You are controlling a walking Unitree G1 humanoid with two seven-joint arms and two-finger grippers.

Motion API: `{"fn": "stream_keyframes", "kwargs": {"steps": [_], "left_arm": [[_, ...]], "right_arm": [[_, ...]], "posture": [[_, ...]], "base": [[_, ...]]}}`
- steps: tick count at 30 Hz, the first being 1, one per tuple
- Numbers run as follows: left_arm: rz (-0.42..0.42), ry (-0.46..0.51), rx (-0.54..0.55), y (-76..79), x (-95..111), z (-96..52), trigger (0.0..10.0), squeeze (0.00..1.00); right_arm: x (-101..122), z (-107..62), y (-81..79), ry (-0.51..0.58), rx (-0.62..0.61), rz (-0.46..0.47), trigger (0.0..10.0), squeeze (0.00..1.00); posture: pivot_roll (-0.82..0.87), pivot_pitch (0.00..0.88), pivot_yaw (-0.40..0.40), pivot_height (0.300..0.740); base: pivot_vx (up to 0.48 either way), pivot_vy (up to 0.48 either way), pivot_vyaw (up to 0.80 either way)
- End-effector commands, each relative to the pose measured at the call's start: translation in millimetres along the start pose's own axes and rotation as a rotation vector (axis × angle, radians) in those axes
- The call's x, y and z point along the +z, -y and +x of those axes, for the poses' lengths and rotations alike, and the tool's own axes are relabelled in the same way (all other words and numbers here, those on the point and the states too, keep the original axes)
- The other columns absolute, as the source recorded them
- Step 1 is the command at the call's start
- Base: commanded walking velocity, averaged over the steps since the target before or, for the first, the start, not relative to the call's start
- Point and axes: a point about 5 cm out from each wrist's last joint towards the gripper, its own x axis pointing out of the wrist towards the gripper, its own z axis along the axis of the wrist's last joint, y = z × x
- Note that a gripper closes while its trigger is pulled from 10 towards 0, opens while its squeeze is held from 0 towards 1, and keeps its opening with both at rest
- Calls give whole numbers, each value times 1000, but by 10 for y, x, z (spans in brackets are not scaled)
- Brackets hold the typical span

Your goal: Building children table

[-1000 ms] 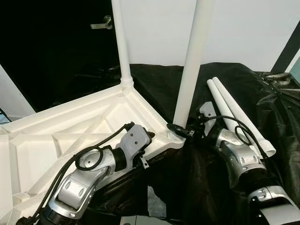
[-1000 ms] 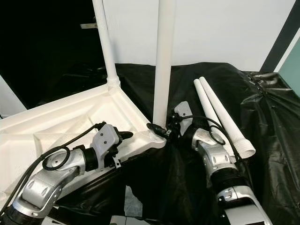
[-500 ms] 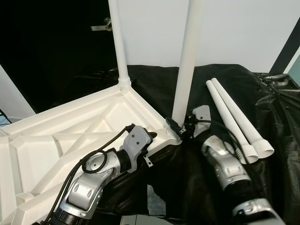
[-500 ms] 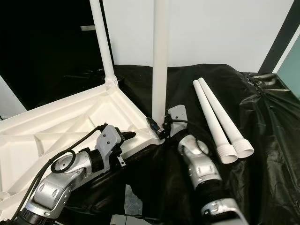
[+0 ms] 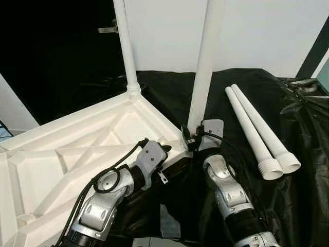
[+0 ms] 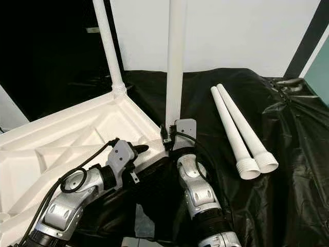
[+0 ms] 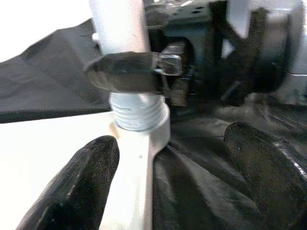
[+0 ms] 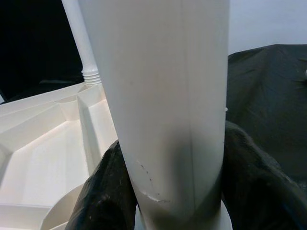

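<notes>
A crinkled, glossy black sheet (image 5: 288, 206) covers the work surface in front of a plain white wall (image 5: 257, 31), with a dark opening off to the robot's left. On the sheet the white plastic tabletop (image 5: 67, 154) lies upside down, its underside moulded with raised ribs that cross in triangles.

The right gripper (image 8: 177, 191) pinches the base of the near leg (image 5: 204, 56), one black finger on each side of the smooth round tube, just above its ridged, threaded collar. That leg stands upright in the socket at the tabletop's near corner. The left gripper (image 7: 182, 187) hovers beside the same corner with its blunt, matte fingers spread apart, touching nothing.

A second leg (image 5: 125, 46) stands upright in the far corner. Two more legs (image 5: 254, 131), long tapered tubes with threaded ends, lie side by side on the sheet to the robot's right, touching each other.
</notes>
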Motion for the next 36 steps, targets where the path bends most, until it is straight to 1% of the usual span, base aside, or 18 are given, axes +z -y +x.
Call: {"fn": "stream_keyframes", "kwargs": {"steps": [1,5,10,11,13,14,20,21,22,23,24,25,27,30,33,34,35,36], "left_arm": [[3,-12,157,-83,-43,-19,10000,0],[27,2,156,-85,-42,-23,10000,0],[68,11,128,-72,-21,-45,10000,0],[68,14,125,-72,-10,-52,10000,0],[66,16,123,-72,-3,-55,10000,0],[64,18,109,-58,2,-61,10000,0],[60,21,82,-29,-3,-69,10000,0],[51,21,71,-16,-4,-70,10000,0],[51,21,71,-16,-4,-70,10000,0],[46,21,61,-5,-3,-74,10000,0],[45,21,49,4,3,-82,10000,0],[45,21,49,4,3,-82,10000,0],[50,19,42,1,10,-89,10000,0],[52,18,36,-1,14,-92,10000,0],[52,19,26,5,23,-94,10000,0],[51,20,21,12,29,-90,10000,0],[51,20,21,12,29,-90,10000,0],[51,21,17,21,31,-82,10000,0]], "right_arm": [[-153,-56,25,-79,-27,-11,10000,0],[-138,-66,111,-71,-64,-48,10000,0],[-120,-102,224,-33,-42,-103,10000,0],[-120,-104,258,-35,-24,-95,10000,808],[-120,-104,278,-37,-8,-87,10000,808],[-105,-101,308,-29,16,-84,10000,1000],[-41,-106,378,10,77,-94,10000,1000],[-27,-113,410,18,118,-85,10000,337],[-27,-113,410,18,118,-85,10000,337],[-13,-122,456,26,171,-59,10000,0],[6,-127,536,34,263,-45,10000,0],[6,-127,536,34,263,-45,10000,0],[7,-112,593,22,342,-64,10000,0],[9,-87,634,14,376,-81,10000,0],[16,-28,686,-7,439,-94,10000,0],[23,15,694,-20,491,-106,10000,0],[23,15,694,-20,491,-106,10000,0],[28,54,692,-32,546,-119,10000,0]], "posture": [[63,0,30,740],[66,0,26,740],[75,0,14,740],[76,0,11,740],[76,0,11,740],[78,0,6,740],[84,0,0,740],[86,0,-2,740],[86,0,-2,740],[88,0,-2,740],[88,0,-1,740],[88,0,-1,740],[90,0,-2,740],[91,0,-3,740],[95,0,-4,740],[98,0,-3,740],[98,0,-3,740],[98,0,-3,740]], "base": [[0,0,0],[0,0,0],[0,0,0],[0,0,0],[0,0,0],[0,0,0],[0,0,0],[0,0,0],[0,0,0],[0,0,0],[0,0,0],[0,0,0],[0,0,0],[0,0,0],[0,0,0],[0,0,0],[0,0,0],[0,0,0]]}}
